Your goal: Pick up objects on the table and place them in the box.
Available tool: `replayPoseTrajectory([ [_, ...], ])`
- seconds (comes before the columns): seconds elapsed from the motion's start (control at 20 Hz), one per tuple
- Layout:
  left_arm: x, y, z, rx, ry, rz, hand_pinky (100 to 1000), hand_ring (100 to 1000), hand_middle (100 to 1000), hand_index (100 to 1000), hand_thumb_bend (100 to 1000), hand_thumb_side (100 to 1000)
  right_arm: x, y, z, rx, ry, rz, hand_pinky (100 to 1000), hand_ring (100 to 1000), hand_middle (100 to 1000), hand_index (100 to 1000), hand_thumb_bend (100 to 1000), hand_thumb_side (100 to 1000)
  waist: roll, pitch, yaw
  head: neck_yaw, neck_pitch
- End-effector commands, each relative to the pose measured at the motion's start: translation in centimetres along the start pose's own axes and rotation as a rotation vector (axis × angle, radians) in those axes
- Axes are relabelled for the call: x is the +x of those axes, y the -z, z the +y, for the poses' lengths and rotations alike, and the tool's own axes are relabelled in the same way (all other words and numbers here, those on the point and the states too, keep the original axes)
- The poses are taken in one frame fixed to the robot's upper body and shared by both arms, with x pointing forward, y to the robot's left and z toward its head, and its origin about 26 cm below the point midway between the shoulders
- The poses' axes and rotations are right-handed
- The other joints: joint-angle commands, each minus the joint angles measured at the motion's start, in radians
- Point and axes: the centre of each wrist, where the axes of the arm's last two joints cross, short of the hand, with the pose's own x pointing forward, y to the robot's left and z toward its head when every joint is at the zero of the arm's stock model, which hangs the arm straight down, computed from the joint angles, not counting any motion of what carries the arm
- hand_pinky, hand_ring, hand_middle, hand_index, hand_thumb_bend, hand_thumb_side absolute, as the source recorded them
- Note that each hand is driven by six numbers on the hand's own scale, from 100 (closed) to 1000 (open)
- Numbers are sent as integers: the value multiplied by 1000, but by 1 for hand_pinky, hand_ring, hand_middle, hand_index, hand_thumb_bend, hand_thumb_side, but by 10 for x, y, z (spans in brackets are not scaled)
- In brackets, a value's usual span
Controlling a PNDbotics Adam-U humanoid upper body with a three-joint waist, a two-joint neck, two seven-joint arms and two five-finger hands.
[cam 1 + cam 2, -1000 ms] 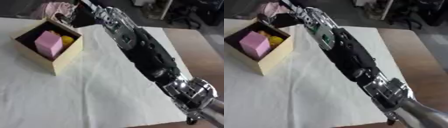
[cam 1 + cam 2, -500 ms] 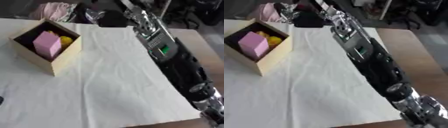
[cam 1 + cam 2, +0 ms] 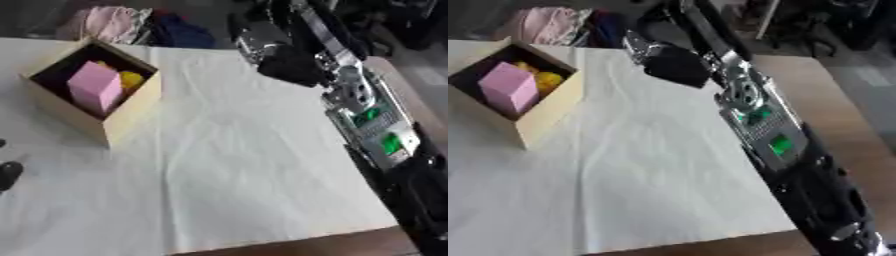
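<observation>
An open cardboard box [image 3: 124, 112] stands at the far left of the white cloth. Inside it a pink block [image 3: 94, 89] leans upright with a yellow thing [image 3: 131, 79] behind it. My right arm [image 3: 376, 135] runs from the lower right corner up to the far middle of the table. Its hand [image 3: 674, 64] hangs over the cloth's far edge, well to the right of the box, blurred and dark, with nothing visible in it. A dark bit of my left hand [image 3: 8, 174] shows at the left edge, near the front.
The white cloth [image 3: 227, 165] covers most of the table, and bare brown wood [image 3: 846, 105] shows along the right side and front edge. Pink clothing [image 3: 105, 22] and dark clothing [image 3: 179, 34] lie heaped beyond the far edge.
My right arm has swung to the right, from over the box's far corner to the far middle of the table. The box and its contents have stayed put.
</observation>
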Motion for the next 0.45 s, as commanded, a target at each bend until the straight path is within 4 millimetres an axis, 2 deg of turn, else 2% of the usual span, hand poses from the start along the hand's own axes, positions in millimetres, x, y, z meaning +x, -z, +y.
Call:
replayPoseTrajectory([
  [0.05,2,0,4,16,4,-7,763,622,823,804,699,406,-1,-10,0,-58,52,-13,825,645,725,821,100,381,25,-40,-7,19,19],
  [0.2,-2,-4,2,26,-14,14,760,617,818,804,685,413,-17,-27,11,-93,118,33,823,637,716,816,100,350,30,-51,-14,35,34],
  [0.45,-7,-10,0,38,-41,42,757,614,816,804,685,414,-40,-47,30,-144,210,100,821,629,708,811,100,324,36,-52,-22,64,49],
])
